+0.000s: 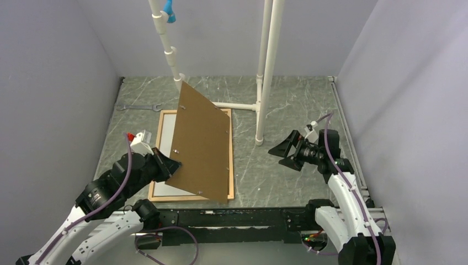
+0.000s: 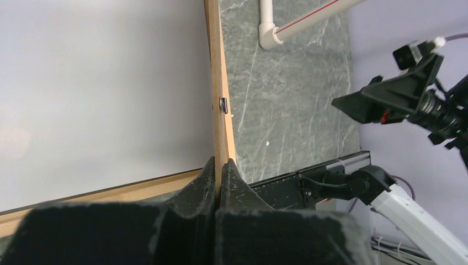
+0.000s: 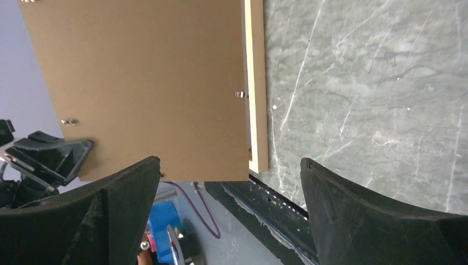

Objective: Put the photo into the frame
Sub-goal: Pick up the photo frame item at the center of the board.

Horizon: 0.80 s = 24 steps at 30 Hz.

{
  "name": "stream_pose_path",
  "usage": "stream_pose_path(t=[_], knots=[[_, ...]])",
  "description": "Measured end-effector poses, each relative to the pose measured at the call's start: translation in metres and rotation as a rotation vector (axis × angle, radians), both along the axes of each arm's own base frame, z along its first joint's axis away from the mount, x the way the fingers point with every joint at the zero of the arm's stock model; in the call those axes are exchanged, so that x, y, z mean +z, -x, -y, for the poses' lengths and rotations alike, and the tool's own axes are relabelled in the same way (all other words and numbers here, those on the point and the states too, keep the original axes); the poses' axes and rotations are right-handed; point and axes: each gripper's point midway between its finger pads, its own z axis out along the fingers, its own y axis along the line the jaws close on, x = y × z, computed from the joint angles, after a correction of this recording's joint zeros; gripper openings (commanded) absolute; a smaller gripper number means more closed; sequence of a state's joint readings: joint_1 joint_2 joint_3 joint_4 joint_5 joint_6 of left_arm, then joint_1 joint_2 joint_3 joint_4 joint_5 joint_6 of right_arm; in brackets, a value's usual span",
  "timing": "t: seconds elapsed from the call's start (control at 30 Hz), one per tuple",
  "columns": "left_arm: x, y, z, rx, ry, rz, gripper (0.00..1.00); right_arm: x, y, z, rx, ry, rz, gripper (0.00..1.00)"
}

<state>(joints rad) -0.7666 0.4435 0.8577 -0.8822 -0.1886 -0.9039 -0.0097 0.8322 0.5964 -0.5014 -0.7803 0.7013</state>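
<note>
The photo (image 1: 164, 132) looks to be in the frame (image 1: 168, 112) already. A white sheet, likely its blank back, lies flat inside the wooden strips, right under the left gripper (image 1: 174, 164). I cannot see the picture side. The frame lies flat on the table (image 1: 287, 105). Above it the brown board (image 1: 201, 143) leans up like an open lid. The left gripper is pinched tight on the board's raised edge, and the edge away from that gripper sits low by the frame's strip. 1 small metal tab (image 2: 223, 105) shows on the board just past the fingertips. The right gripper (image 1: 284, 150) hangs well off to the side of the frame, its 2 fingers wide apart and holding nothing. I think the step now is closing the back. Next the left gripper should lower the board slowly, so it drops inside the strips and does not push the photo crooked.
</note>
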Motion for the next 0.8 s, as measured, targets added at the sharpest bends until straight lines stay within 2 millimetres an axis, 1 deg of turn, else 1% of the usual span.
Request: stream_pose_path(t=[0.07, 0.27, 0.33, 0.4, 0.53, 0.67, 0.8], knots=[[-0.003, -0.001, -0.001, 0.018, 0.014, -0.006, 0.0, -0.008, 0.006, -0.006, 0.011, -0.008, -0.01, 0.99], [-0.002, -0.001, -0.007, 0.048, 0.026, 0.011, 0.0, -0.033, 0.021, -0.022, 0.027, -0.042, -0.051, 1.0], [-0.002, -0.003, -0.008, 0.053, 0.015, 0.013, 0.0, -0.037, 0.023, -0.026, 0.03, -0.043, -0.064, 0.99], [0.0, -0.004, -0.008, 0.056, 0.007, 0.015, 0.0, -0.038, 0.024, -0.03, 0.036, -0.039, -0.063, 1.0], [0.013, -0.009, -0.012, 0.066, -0.029, 0.045, 0.0, -0.042, 0.026, -0.04, 0.063, -0.01, -0.056, 1.0], [0.033, -0.016, -0.018, 0.085, -0.063, 0.092, 0.0, -0.055, 0.033, -0.05, 0.09, 0.058, -0.065, 0.99], [0.044, -0.024, -0.019, 0.098, -0.084, 0.119, 0.0, -0.068, 0.04, -0.06, 0.117, 0.115, -0.08, 0.99]])
